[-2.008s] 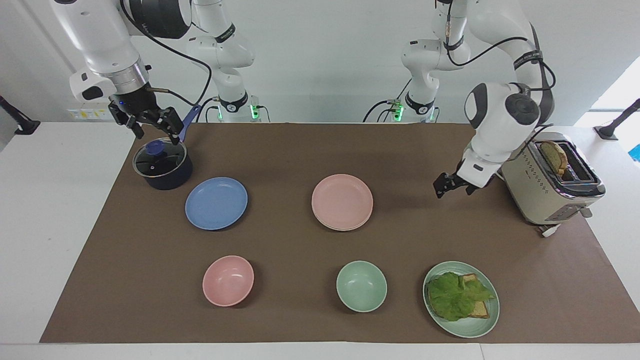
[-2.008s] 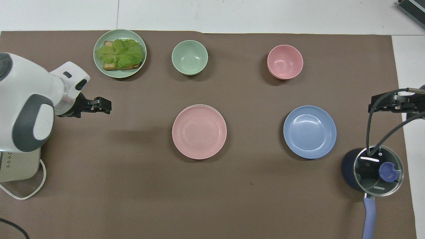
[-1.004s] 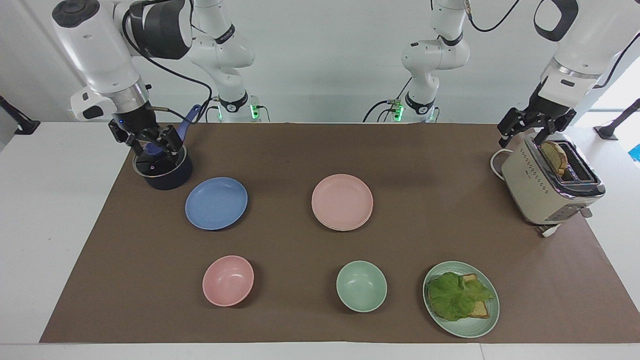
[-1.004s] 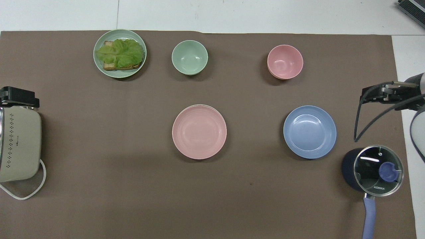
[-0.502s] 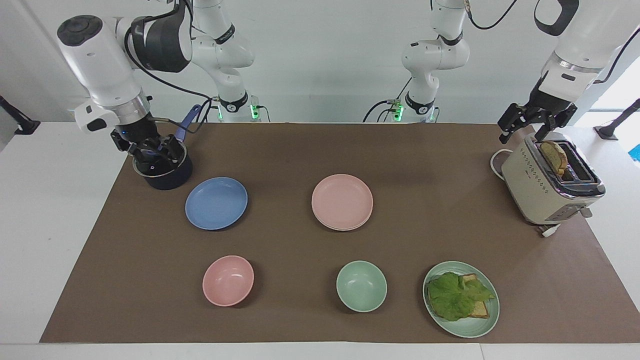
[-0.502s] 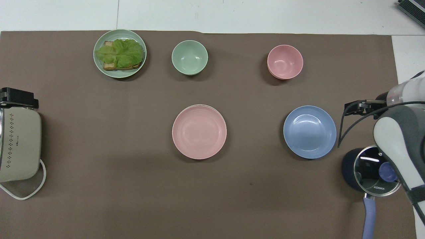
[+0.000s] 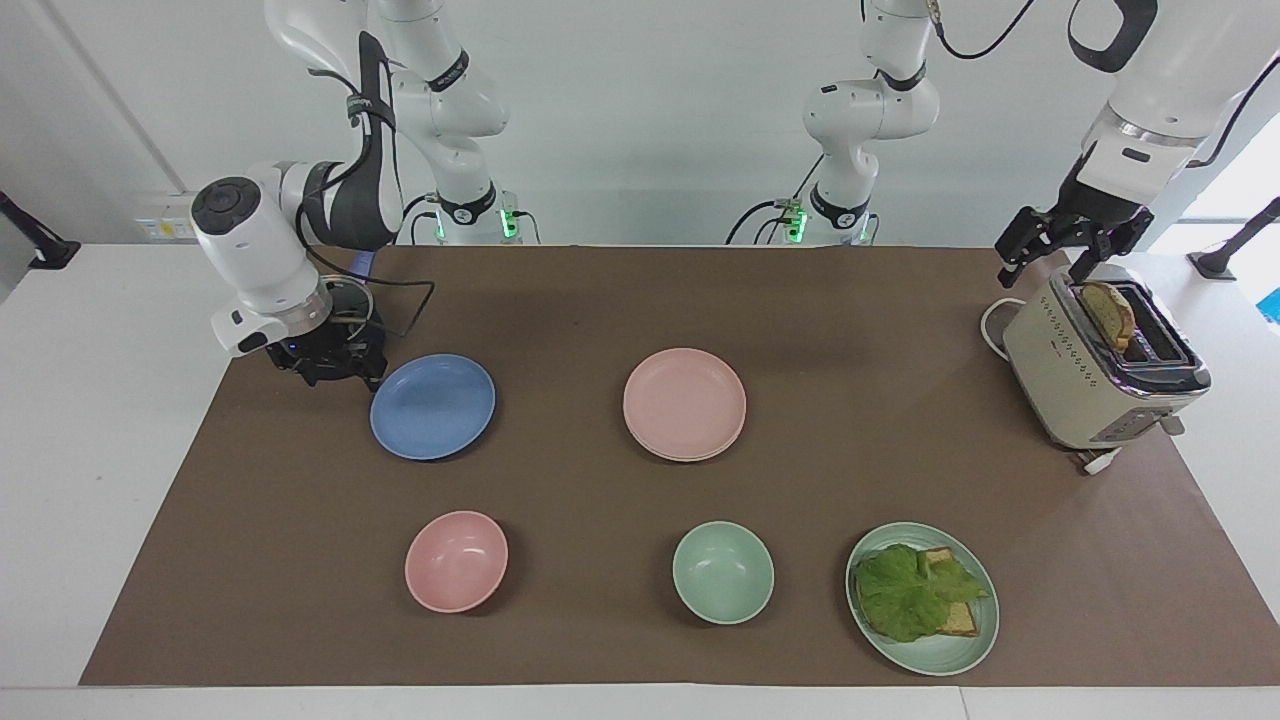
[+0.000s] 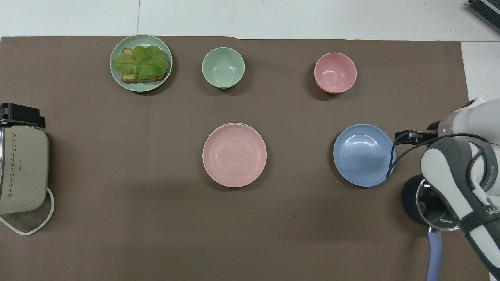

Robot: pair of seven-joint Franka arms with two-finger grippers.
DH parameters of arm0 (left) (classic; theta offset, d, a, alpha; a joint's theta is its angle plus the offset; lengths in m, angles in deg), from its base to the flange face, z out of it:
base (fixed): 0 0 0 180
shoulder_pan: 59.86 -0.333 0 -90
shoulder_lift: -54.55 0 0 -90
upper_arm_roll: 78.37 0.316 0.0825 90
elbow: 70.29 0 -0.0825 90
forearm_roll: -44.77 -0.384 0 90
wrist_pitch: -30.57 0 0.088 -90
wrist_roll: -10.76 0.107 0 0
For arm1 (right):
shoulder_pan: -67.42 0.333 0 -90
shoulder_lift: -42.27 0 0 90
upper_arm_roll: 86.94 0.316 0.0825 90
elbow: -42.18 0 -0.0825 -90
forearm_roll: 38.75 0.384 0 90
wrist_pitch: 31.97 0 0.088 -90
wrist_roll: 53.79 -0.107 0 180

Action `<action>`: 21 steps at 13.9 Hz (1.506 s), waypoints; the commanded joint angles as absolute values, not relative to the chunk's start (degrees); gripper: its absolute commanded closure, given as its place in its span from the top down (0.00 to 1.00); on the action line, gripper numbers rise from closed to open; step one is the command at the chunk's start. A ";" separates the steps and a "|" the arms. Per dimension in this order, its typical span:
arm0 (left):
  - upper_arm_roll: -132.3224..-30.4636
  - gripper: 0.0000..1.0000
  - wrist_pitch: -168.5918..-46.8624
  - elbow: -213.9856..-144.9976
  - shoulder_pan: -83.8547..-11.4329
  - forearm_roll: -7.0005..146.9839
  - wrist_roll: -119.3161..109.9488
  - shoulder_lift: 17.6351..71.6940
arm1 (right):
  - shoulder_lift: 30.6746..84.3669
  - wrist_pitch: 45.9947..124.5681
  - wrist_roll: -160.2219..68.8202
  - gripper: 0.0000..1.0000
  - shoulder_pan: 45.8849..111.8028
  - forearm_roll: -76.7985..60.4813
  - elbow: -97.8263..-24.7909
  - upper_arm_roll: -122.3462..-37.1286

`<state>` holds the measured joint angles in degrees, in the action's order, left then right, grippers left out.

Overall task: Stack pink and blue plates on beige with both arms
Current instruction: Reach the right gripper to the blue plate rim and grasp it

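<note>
Picking up the blue plate (image 7: 432,406) looks like the step in hand. Taking the facing view from its left edge, the right gripper (image 7: 335,365) sits low over the brown mat at the middle left of the frame, just beside the plate's rim on the side toward the dark saucepan (image 8: 410,199). Its fingers stand apart and hold nothing. I cannot tell whether a fingertip touches the rim. The overhead view puts the gripper at the plate's edge in the right half of that frame.

To do this well, I would slide one finger under the lip and bring the other down inside the rim. The plate is shallow and smooth, so a shallow bite may slip. A push without a grip would only skate it across the mat. The saucepan stands close, so the wrist has little room to tilt.

Next, at the frame's centre, the pink plate (image 7: 685,400) lies on the beige plate (image 7: 686,458) — only a thin cream edge shows beneath it. That half of the stack looks done. The blue plate should go down level and centred on the pink one.

At the upper right of the frame the left gripper (image 7: 1060,245) hovers over the toaster (image 7: 1080,380) — fingers apart, empty, touching nothing, and well apart from every plate. That arm waits.
</note>
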<state>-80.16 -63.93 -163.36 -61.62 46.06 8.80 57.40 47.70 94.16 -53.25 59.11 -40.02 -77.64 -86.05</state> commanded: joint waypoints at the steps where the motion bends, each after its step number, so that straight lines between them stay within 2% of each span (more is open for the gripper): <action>1: -80.12 1.00 -63.04 -163.46 -61.71 45.38 9.18 57.80 | 49.03 99.50 -51.24 1.00 58.63 -39.28 -80.86 -85.80; 6: -80.12 1.00 -63.04 -163.46 -61.71 45.38 9.18 57.80 | 50.17 105.83 -49.22 1.00 58.54 -39.28 -86.13 -85.71; 10: -80.12 1.00 -63.04 -163.46 -61.71 45.38 9.18 57.80 | 50.70 106.46 -49.22 0.75 58.63 -39.28 -86.67 -85.71; 14: -80.12 1.00 -63.04 -163.46 -61.62 45.38 9.18 57.80 | 51.49 105.85 -49.22 0.37 59.07 -39.28 -85.70 -85.71; 15: -80.12 1.00 -63.04 -163.46 -61.71 45.38 9.18 57.80 | 51.50 105.85 -49.22 0.26 59.07 -39.19 -85.53 -85.71; 16: -80.12 1.00 -63.04 -163.46 -61.62 45.38 9.18 57.71 | 51.50 105.67 -49.48 0.07 59.07 -38.75 -85.18 -85.62; 17: -80.12 1.00 -63.04 -163.46 -61.71 45.38 9.18 57.80 | 51.41 104.54 -49.74 0.00 59.07 -38.57 -84.39 -85.62; 19: -80.12 1.00 -63.04 -163.46 -61.62 45.38 9.18 57.80 | 51.15 99.02 -49.83 0.00 59.16 -36.39 -81.76 -85.53; 21: -80.12 1.00 -63.04 -163.46 -61.71 45.38 9.18 57.80 | 49.40 96.80 -49.48 0.00 59.25 -35.06 -81.39 -85.36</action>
<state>-80.16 -63.93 -163.36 -61.62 46.06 8.80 57.40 50.56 99.04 -51.18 59.50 -37.19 -82.19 -85.84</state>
